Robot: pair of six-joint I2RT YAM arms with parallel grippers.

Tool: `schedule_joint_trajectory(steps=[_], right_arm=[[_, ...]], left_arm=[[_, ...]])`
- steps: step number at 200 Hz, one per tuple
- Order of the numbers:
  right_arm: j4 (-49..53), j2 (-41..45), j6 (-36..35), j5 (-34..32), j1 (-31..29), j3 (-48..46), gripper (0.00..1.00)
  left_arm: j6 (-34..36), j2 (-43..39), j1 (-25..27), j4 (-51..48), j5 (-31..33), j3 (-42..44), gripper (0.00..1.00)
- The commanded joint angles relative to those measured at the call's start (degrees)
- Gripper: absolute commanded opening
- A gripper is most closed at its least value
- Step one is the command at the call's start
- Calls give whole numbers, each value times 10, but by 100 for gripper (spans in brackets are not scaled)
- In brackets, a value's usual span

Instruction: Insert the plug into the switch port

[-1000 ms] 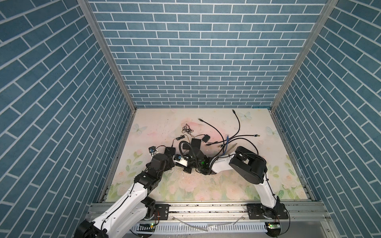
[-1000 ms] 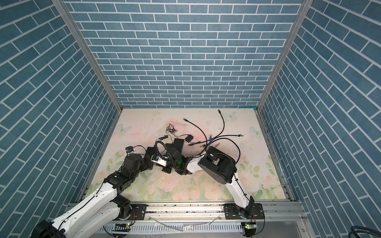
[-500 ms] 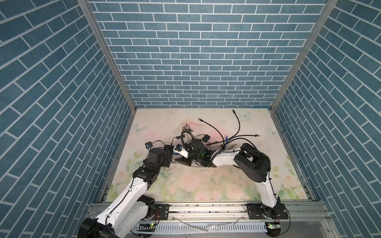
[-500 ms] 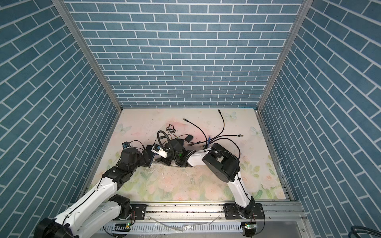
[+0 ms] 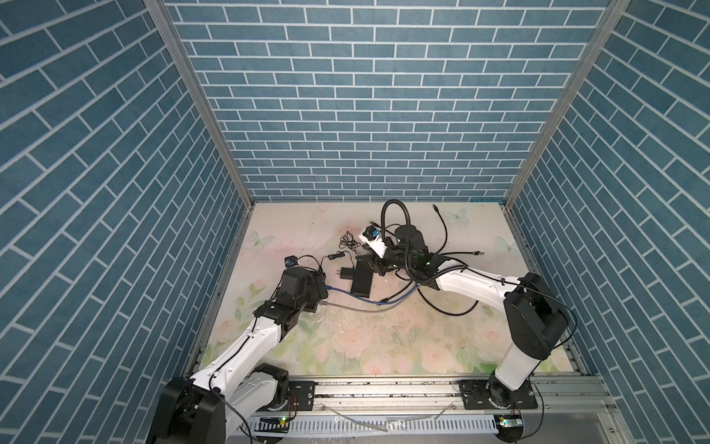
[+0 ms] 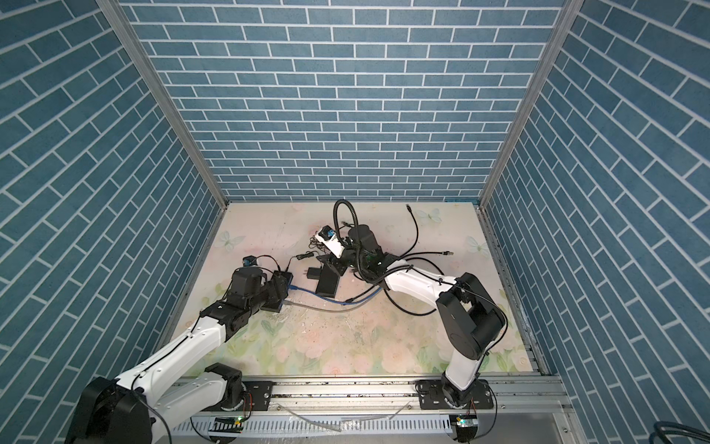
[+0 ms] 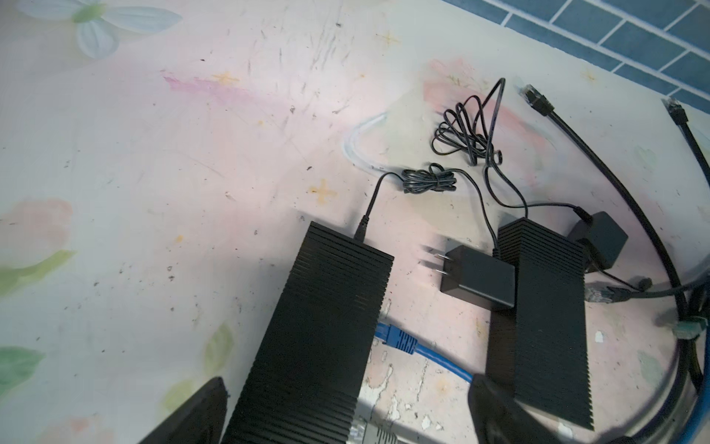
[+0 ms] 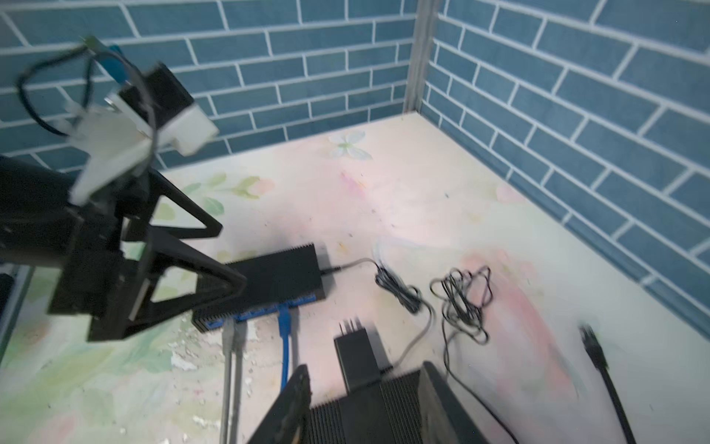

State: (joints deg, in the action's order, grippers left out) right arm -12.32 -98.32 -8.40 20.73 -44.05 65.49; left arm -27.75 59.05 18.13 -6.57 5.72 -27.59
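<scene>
The left hand [image 7: 345, 384] is spread wide and empty. In the left wrist view a black ribbed network switch [image 7: 319, 326] lies between its black fingers [image 7: 192, 415], flat on the floral table [image 7: 153, 153]. Just beside this hand a blue cable's plug [image 7: 399, 342] sits in the switch's port row [image 8: 255, 311], with a grey cable's plug [image 8: 229, 326] seated next to it. Farther out lie a black wall adapter [image 7: 476, 278] and a second black ribbed switch [image 7: 545, 326]. The right hand [image 8: 365, 369] hovers over these two, jaws partly apart, gripping nothing. Beyond it a loose black cable plug [image 7: 536, 98] lies on the table.
</scene>
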Motion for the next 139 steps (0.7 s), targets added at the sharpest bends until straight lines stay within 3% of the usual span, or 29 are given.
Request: schedule_joint_trajectory(steps=[1,46,101,139], right_arm=[[90,27,-12,-23,21,-23,46],[132,24,-34,-67,57,-27,45],[151,-6,-34,-67,71,2,42],[152,-30,3,-75,73,25,38]], left_arm=[[21,13,2,13,-27,-22,98],[30,45,17,14,-34,-49,97],[34,124,28,26,-38,-107,95],[35,181,35,28,-40,-158,94]])
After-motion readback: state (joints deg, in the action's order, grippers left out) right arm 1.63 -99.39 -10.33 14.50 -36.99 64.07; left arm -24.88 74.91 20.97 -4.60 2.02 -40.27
